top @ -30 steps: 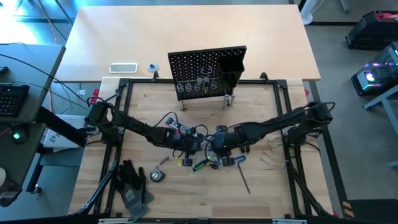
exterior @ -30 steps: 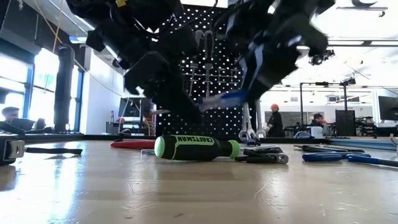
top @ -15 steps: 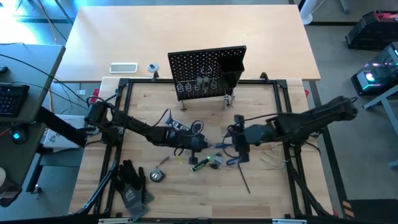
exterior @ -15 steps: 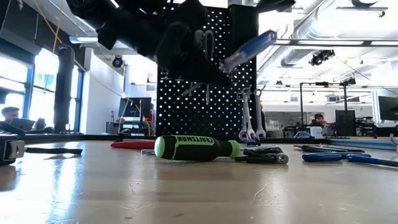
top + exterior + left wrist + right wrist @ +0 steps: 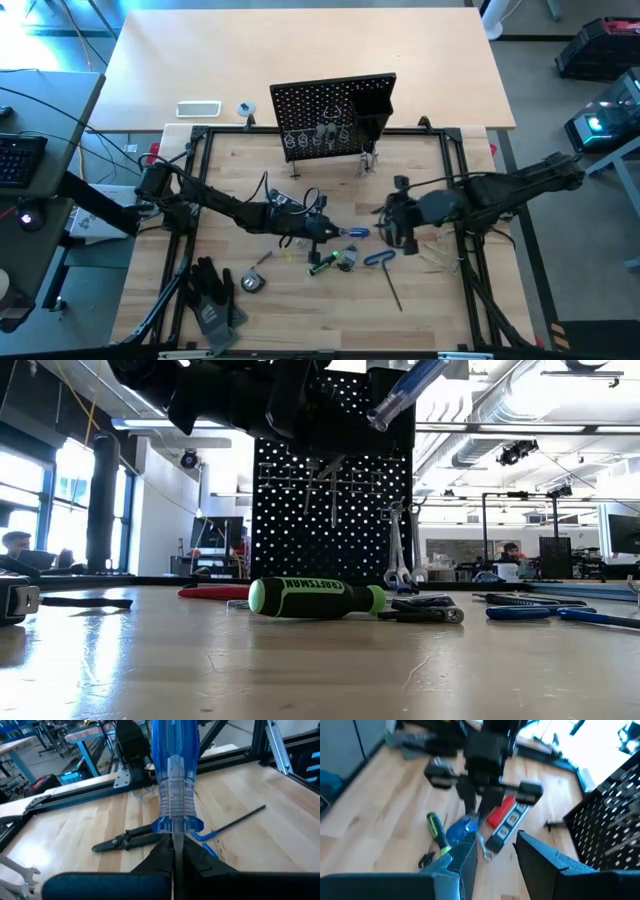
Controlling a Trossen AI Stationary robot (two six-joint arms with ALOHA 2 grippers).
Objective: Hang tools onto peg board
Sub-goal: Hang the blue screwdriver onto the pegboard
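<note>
Two screwdrivers, one blue point(image 5: 352, 233) and one green point(image 5: 323, 265), one pegboard point(image 5: 333, 115), one pair of gloves point(image 5: 213, 296), one hex key point(image 5: 383, 270).

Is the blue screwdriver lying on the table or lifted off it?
Lifted. The left gripper is shut on the blue screwdriver, which hangs tilted in the air above the green screwdriver.

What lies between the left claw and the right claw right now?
Only the blue screwdriver. The left claw is shut on its shaft, and the handle points toward the open right claw. The high view shows this.
</note>
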